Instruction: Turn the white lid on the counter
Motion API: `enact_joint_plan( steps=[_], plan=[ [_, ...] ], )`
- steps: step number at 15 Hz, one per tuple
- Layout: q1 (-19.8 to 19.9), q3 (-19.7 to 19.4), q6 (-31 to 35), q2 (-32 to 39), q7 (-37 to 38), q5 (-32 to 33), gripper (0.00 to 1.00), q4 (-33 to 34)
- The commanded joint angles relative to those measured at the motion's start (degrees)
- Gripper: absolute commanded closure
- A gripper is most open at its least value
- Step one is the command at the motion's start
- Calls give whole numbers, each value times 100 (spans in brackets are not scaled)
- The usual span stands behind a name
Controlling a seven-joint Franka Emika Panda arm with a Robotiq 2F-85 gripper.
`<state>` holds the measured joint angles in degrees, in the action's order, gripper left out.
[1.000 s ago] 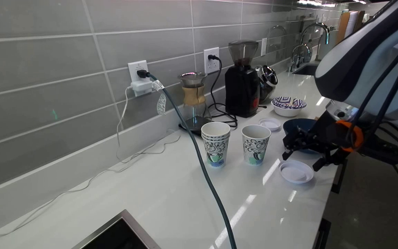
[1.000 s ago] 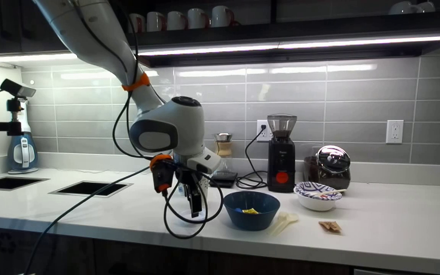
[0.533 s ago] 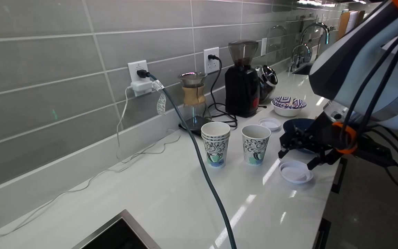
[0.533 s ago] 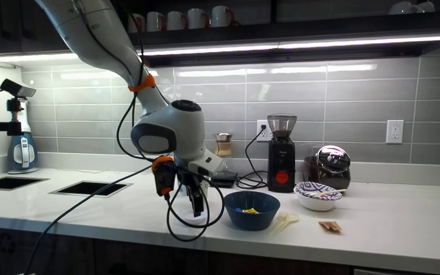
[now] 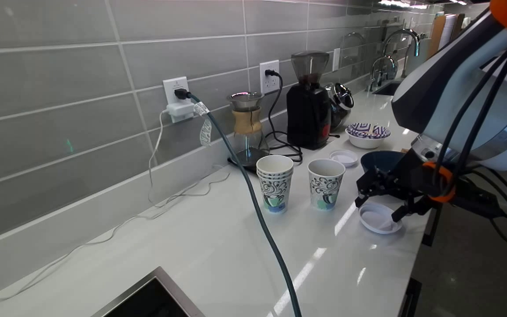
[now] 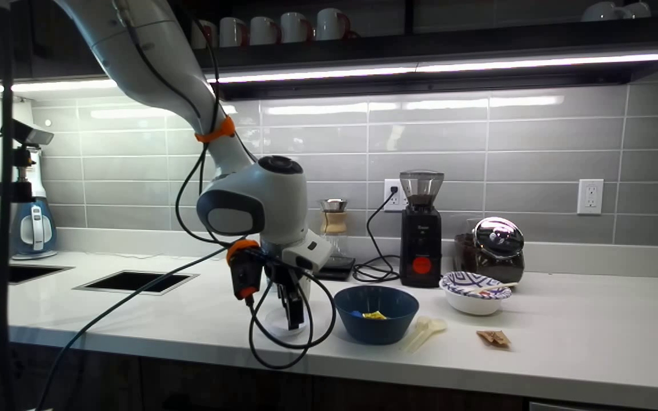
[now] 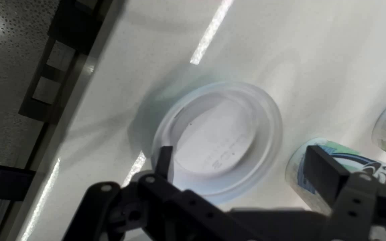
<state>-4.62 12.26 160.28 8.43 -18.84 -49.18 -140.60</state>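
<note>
White lid (image 7: pixel 217 142) takes centre stage: we find it lying on the glossy tabletop (image 5: pixel 218 246) near the front edge, what looks like a shallow recess facing up, the pincer (image 5: pixel 377 209) poised low over it. The jaws stand wide apart with nothing in their hold; in the wrist view one overlaps the rim on the front-edge side, while the other reaches past the rim toward a lone paper cup (image 5: pixel 326 184). Whether either jaw touches the rim, we cannot tell. We read the broad spread as readiness: a disc this low offers little to pinch, so the jaws probably need to straddle it or catch its raised rim before any turn. That turn, in our judgement, is not yet done. The lone paper cup and a stack of cups (image 5: pixel 275 184) stand upright toward the tiled wall (image 5: pixel 51 83), apart from the lid, perhaps to leave working room, though we reckon a sweeping jaw could tip the nearer one. Near the lid, a blue bowl (image 6: pixel 376 325) likely crowds one side, and the front edge, we suspect, punishes any outward push.
</note>
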Motion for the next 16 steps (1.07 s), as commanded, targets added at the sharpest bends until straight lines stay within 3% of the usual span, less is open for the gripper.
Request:
enact_joint_plan(
  steps=[1, 9, 16],
  plan=[
    [5, -41, 128, 17, 16, 40, 0, -13],
    [20, -174, 84, -16, 64, 89, 0, -64],
    [171, -156, 55, 27, -161, -274, 0, -72]
  ],
)
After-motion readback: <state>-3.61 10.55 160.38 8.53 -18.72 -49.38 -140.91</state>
